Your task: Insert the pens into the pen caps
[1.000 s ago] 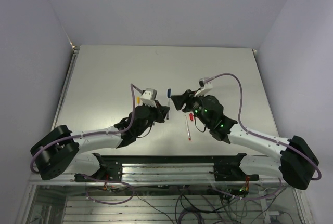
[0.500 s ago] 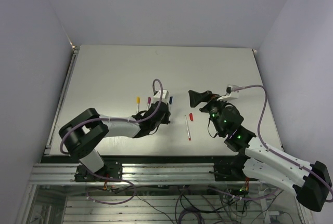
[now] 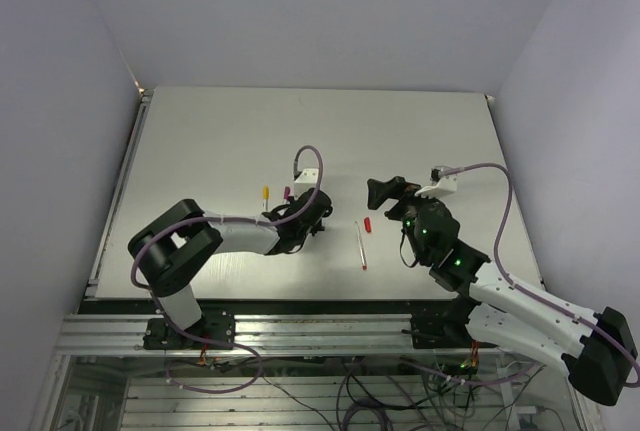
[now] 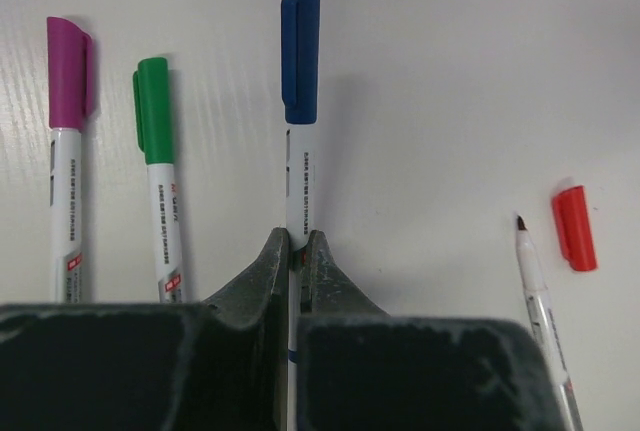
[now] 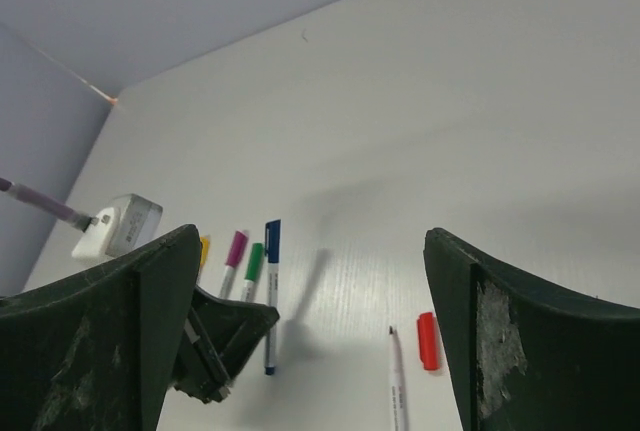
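white bench [image 3: 200, 141] underneath: the left gripper [image 4: 297, 251] is pinched tight on the blue-capped pen [image 4: 299, 171] just above it; the right gripper [image 3: 383, 191] hangs wide open, empty, near the loose red cap [image 4: 574, 228] and uncapped pen [image 4: 535, 281].

Pale, matte table [image 3: 400, 131], hemmed in on three sides by plain lilac-white walls [image 3: 330, 11]. Along its left edge, a thin metal rail [image 3: 122, 186]. At the near edge, a silvery metal frame [image 3: 320, 323], with loose, tangled wires [image 3: 350, 391] hanging underneath.
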